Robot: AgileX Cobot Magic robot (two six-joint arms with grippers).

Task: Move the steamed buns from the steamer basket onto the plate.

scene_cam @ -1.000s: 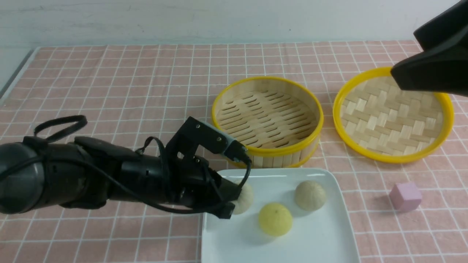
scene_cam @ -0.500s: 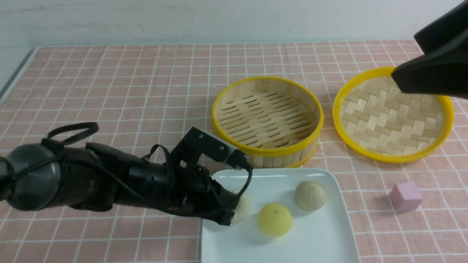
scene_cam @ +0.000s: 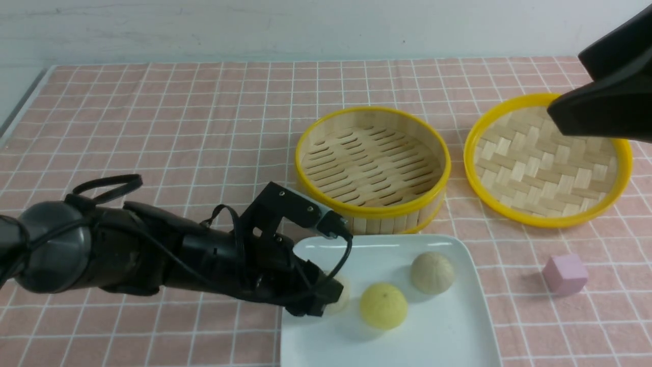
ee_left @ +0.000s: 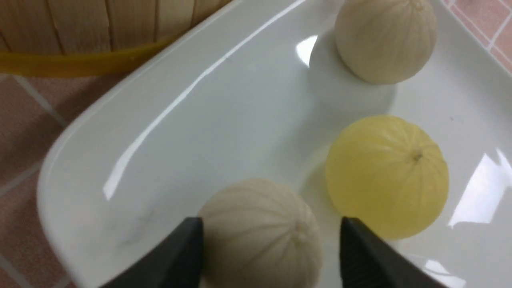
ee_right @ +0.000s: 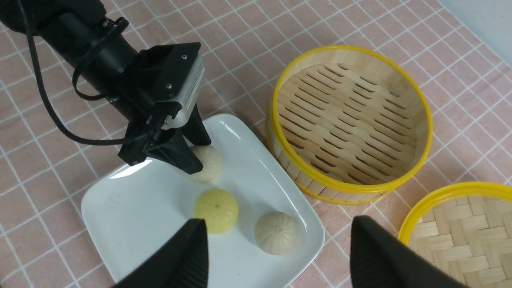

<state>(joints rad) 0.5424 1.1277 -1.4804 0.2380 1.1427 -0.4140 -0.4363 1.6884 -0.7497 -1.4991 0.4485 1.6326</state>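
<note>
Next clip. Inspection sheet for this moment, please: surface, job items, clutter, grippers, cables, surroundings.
Surface: pink checked cloth, flat.
Job's things: three steamed buns, all on the plate; steamer basket empty.
Clutter: pink cube right of the plate; lid beside the basket.
Grippers: left gripper open, astride one pale bun; right gripper open, empty, raised.
Cables: black cable looped along the left arm.
Surroundings: pale wall at the far side.

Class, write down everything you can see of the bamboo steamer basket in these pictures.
The steamer basket is round and deep. It looks like pale bamboo, with yellow rims at top and bottom, a wall of upright slats and a slotted slat floor. It stands upright and empty on the pink checked cloth, just behind the white plate. Whether basket and plate touch is unclear.
</note>
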